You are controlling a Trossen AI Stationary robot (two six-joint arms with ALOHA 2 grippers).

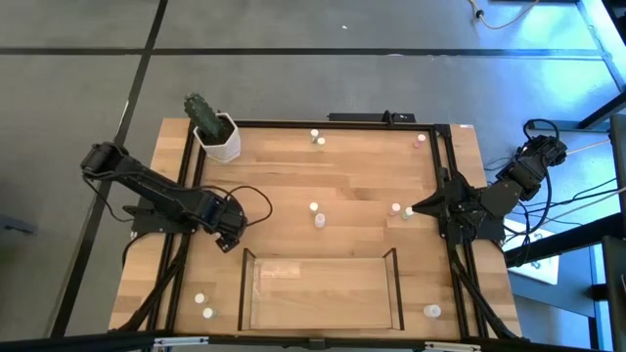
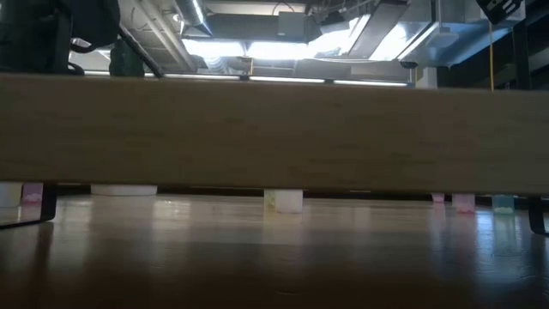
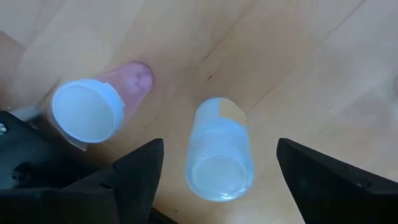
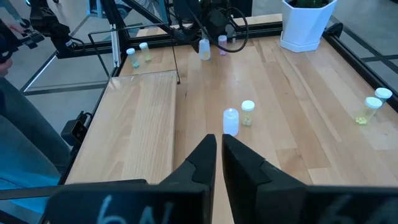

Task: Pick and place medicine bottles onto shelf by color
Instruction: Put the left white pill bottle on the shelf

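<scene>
high view: a wooden table (image 1: 342, 186) seen from above, a dark arm at each side. at its near edge lies the shelf (image 1: 250, 293), a shallow clear-walled tray; its floor looks bare, so by this picture no sorting is done and all of it is left. the medicine bottles (image 1: 318, 215) stand scattered well apart: two at mid-table, a pair near the far edge, one at the far right corner, two by the right arm, and some outside the shelf's near corners. the left gripper (image 1: 231, 235), fingers spread wide, hangs low over a whitish bottle (image 3: 219, 149) standing upright beside a pinkish capped one (image 3: 93, 106). the right gripper (image 1: 416, 208) waits at the right edge, fingers closed on nothing.
</scene>
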